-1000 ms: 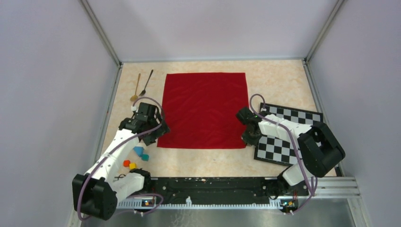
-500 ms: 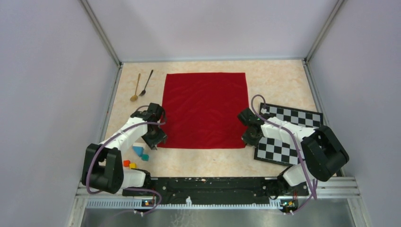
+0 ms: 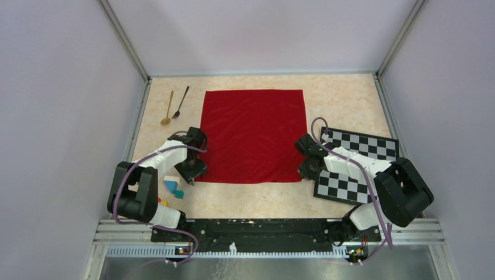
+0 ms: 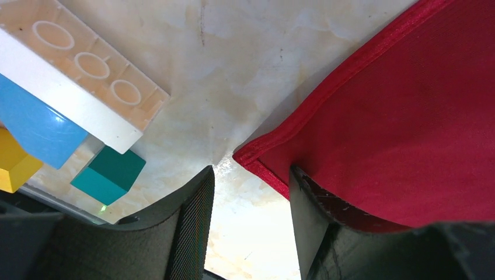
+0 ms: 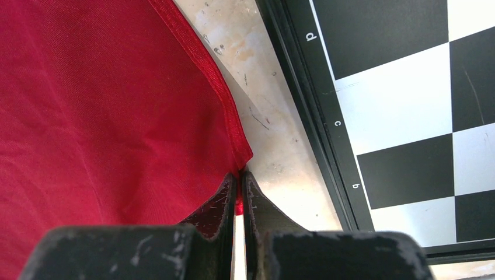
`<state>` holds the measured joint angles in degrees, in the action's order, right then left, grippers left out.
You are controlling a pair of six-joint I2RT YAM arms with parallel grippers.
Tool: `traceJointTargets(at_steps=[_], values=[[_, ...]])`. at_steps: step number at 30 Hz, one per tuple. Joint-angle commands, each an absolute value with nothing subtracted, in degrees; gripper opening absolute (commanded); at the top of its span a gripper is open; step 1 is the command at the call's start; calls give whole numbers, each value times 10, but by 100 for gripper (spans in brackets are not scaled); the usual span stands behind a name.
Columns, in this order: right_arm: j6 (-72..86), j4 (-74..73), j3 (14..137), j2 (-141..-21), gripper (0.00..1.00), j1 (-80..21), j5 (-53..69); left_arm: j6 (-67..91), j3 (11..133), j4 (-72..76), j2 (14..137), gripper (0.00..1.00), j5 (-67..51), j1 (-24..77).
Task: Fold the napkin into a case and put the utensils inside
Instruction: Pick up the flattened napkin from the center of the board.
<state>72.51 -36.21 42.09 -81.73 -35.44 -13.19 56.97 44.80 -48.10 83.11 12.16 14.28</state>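
1. Marbled beige tabletop (image 3: 344,99), boxed in by pale grey walls, is carrying a bright red square cloth napkin (image 3: 252,134), which is lying flat and unfolded exactly as it was a second ago.
2. Compared with the earlier frames, the left arm is folding back on itself. The left gripper (image 3: 191,171) has slid from beside the napkin's left edge down to its near-left corner.
3. That gripper is standing partly open. In the wrist view its black fingers (image 4: 192,227) are straddling the hemmed corner, one over bare tabletop and the other over the cloth, and neither is pinching it.
4. The right gripper (image 3: 307,169) is sitting at the napkin's near-right corner, hardly shifted from before. Its fingers (image 5: 213,210) are pressing almost together, with a sliver of red hem caught between them.
5. A black-and-white chequered mat (image 3: 357,142) is lying just right of the napkin, with a strip of tabletop between them.
6. A thin gold-coloured spoon (image 3: 168,108) and a thin black spoon (image 3: 180,103) are lying side by side, just left of the napkin's far-left corner and well apart from both grippers.
7. Small coloured blocks (image 3: 172,186) are sitting just left of the napkin's near-left corner, beside the left gripper.
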Motion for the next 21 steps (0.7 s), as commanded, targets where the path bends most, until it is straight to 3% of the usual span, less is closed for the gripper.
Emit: traceJointTargets(at_steps=[1,4,8,12,15,21], values=[[728,-353,396,-821,0,-351,-127,571,451,-438,851,56,141,142],[729,-358,399,-819,0,-351,-128,571,437,-420,856,55,141,139],[730,-362,395,-811,0,-351,-131,573,408,-383,844,46,129,136],[721,-366,395,-802,0,-351,-135,564,390,-346,810,25,108,133],[702,-363,395,-783,0,-351,-138,559,390,-344,782,0,106,132],[658,-348,385,-719,0,-351,-134,541,400,-368,704,0,116,131]])
